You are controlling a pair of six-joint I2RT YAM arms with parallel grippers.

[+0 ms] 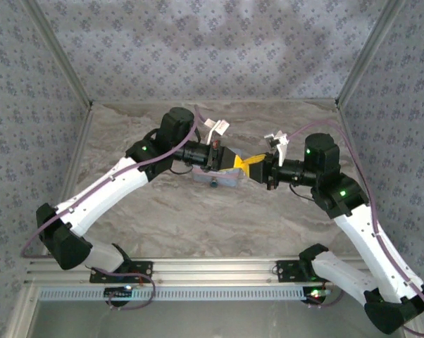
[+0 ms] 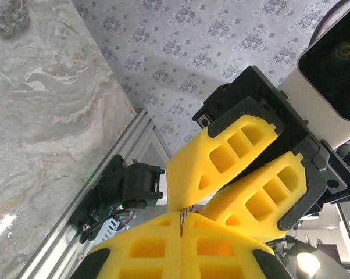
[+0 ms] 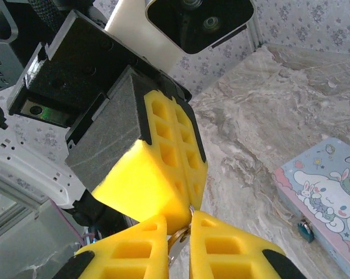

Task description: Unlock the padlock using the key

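My two grippers meet tip to tip in the air above the tin box (image 1: 226, 179). In the left wrist view my left gripper (image 2: 181, 220) has its yellow pads pressed together on a thin metal sliver, the key. My right gripper (image 3: 184, 224) comes from the other side, and its fingers have closed in on the key's metal bow (image 3: 179, 239). The padlock (image 3: 306, 231) is a tiny teal lock hanging on the front of the pale blue cartoon tin (image 3: 326, 192), seen from above as a small dot (image 1: 214, 185). Both grippers (image 1: 241, 165) (image 1: 256, 169) hover just right of it.
The marble tabletop (image 1: 198, 225) is bounded by patterned walls at the back and sides. An aluminium rail (image 1: 212, 267) runs along the near edge by the arm bases. White tags (image 1: 215, 127) stick up from both wrists.
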